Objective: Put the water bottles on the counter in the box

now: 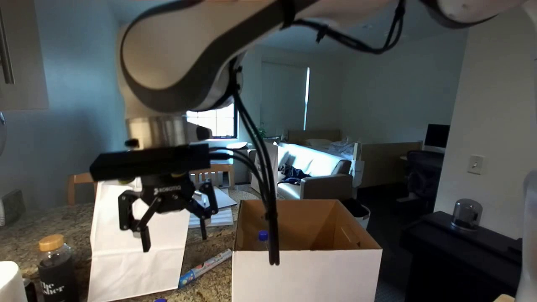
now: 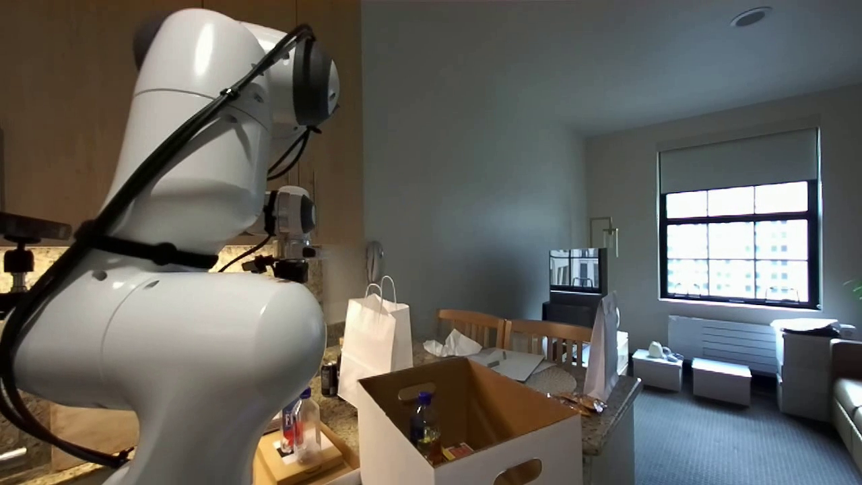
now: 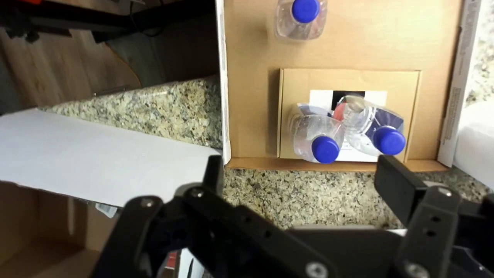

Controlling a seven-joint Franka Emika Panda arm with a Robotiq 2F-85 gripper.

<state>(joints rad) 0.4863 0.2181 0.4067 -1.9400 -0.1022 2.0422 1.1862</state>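
My gripper (image 1: 174, 235) hangs open above the counter (image 3: 301, 197), pointing down in front of the white bag, with nothing between its fingers. Looking down in the wrist view, I see two clear bottles (image 3: 318, 133) with blue caps close together on a small flat carton, just beyond the fingertips. A third blue-capped bottle (image 3: 301, 23) stands farther up in the same shallow cardboard tray. The box (image 1: 306, 274), white outside and brown inside, stands open at the top. One blue-capped bottle (image 2: 424, 428) is inside it, upright against a wall.
The shallow cardboard tray (image 3: 251, 116) surrounds the bottles on the counter. A white paper bag (image 2: 377, 343) stands behind the box. A printed tube (image 1: 205, 267), a wooden-lidded bottle (image 1: 56, 272) and a white mug (image 1: 10, 281) are nearby. Papers (image 1: 216, 214) lie farther back.
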